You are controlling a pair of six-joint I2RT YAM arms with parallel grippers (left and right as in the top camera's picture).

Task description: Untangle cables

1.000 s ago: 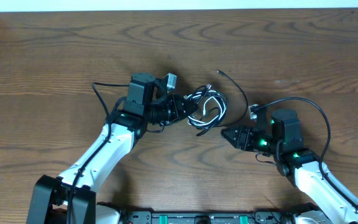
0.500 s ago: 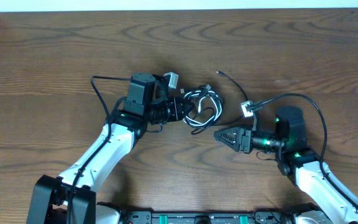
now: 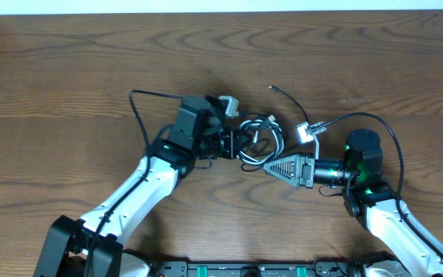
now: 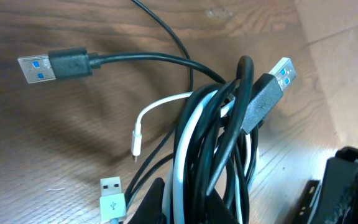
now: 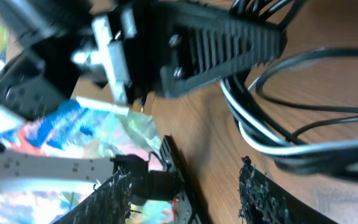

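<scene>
Closer now, right hand (image 3: 269, 167) sits beside looped black cables (image 3: 258, 138) (one white).

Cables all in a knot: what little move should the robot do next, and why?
Probably ease the right gripper forward and close it on one outer loop of the cables. Its jaws are open and aimed at the bundle, while the left gripper pinches the other side, ready to pull apart.
</scene>
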